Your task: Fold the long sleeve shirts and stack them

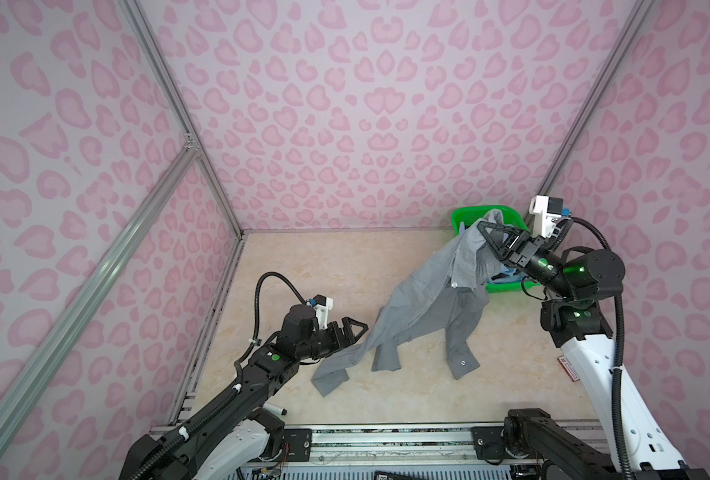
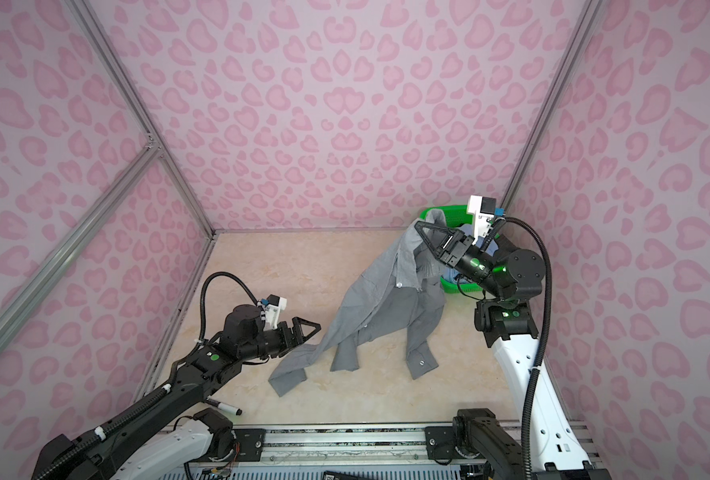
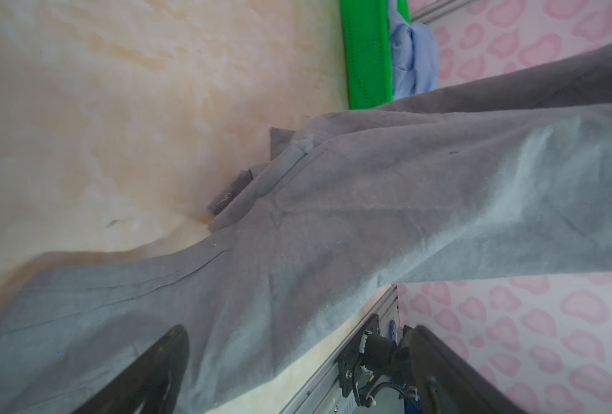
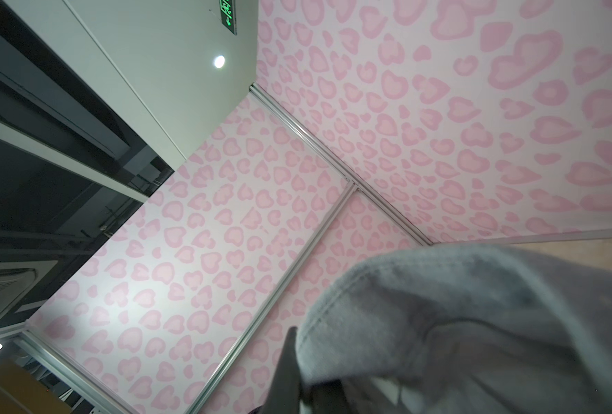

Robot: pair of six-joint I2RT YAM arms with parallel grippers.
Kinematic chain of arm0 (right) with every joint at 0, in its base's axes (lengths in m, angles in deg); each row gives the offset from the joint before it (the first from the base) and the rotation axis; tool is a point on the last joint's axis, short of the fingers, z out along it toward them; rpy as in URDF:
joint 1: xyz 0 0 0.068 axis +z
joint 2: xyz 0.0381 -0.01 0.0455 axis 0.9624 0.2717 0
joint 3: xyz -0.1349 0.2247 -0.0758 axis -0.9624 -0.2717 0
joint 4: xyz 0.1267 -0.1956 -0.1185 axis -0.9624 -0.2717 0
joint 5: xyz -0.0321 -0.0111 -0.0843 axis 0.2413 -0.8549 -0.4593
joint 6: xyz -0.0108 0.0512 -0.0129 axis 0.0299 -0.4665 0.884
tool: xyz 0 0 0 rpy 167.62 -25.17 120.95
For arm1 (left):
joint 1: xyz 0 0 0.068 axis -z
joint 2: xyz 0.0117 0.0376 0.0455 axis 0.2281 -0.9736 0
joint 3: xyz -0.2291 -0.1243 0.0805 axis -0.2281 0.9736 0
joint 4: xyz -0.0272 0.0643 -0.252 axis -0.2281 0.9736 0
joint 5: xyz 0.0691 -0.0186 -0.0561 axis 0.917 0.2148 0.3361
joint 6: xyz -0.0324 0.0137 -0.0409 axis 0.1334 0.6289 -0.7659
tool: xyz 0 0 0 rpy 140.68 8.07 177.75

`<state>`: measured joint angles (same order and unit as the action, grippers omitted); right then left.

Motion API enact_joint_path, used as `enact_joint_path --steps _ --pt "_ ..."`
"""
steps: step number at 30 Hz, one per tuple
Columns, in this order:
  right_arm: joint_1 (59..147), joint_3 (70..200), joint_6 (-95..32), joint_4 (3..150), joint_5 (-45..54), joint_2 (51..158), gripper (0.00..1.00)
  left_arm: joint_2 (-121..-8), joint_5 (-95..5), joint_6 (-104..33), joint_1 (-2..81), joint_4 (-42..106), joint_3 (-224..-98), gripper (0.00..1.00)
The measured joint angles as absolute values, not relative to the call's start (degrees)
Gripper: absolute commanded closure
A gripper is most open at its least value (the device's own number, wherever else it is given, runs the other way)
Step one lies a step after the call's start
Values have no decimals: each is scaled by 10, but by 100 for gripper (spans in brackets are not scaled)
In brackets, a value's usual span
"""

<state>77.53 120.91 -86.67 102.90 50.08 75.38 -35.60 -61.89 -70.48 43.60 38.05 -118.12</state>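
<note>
- 1 grey shirt (image 1: 423, 307) is being handled. Its top end hangs from the right hand (image 1: 485, 233) just in front of the green basket (image 1: 460, 216). The rest drapes down onto the tabletop (image 1: 303, 270), with loose ends trailing toward the front, 1 of them a buttoned cuff (image 1: 463, 365).
- The right hand is clamped tight on a bunched fold of the shirt. The right wrist view shows cloth heaped over it, but which part of the shirt it holds I cannot tell.
- The left hand (image 1: 355, 337) is spread wide and grips nothing. In the left wrist view a long strip of the shirt, likely a sleeve (image 1: 332, 376), runs between its 2 fingers (image 3: 161, 369), which straddle it without pinching.
- A blue shirt (image 3: 413, 53) lies in the basket.
- Nothing looks folded or stacked yet, so the step in hand seems to be spreading the grey shirt flat.
- The cloth looks thin, light and limp. It will keep no shape of its own and should slide easily over the smooth tabletop.
- A pinch on 1 loose layer may slip. The collar, cuffs, seams and button strip are thicker and should hold better.
- Holding 2 matching points, such as both shoulders or both hem corners, would let it hang flat.
- Dragged cloth could catch on the basket rim.
</note>
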Motion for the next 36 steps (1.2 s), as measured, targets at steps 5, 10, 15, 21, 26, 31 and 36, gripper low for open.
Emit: enact_joint_path --steps 5,10,15,21,26,31,36 --pt "833 1301 -855 1004 497 780 100 -348 -625 -665 455 357 -1187 2" --pt "876 1370 -807 950 490 810 100 -375 -644 -658 490 315 -1182 5" --pt "891 1393 -775 896 476 834 100 -367 -655 -658 513 281 -1181 27" --pt "895 1420 -757 875 471 860 100 -372 -678 -669 533 241 -1163 6" --pt "901 1443 -746 856 471 867 100 -360 -651 -637 538 295 -1166 2" --pt "902 1460 -729 843 471 866 100 -353 -578 -589 541 375 -1179 15" --pt "902 1464 -724 828 471 867 100 -391 -563 -574 555 393 -1179 70"
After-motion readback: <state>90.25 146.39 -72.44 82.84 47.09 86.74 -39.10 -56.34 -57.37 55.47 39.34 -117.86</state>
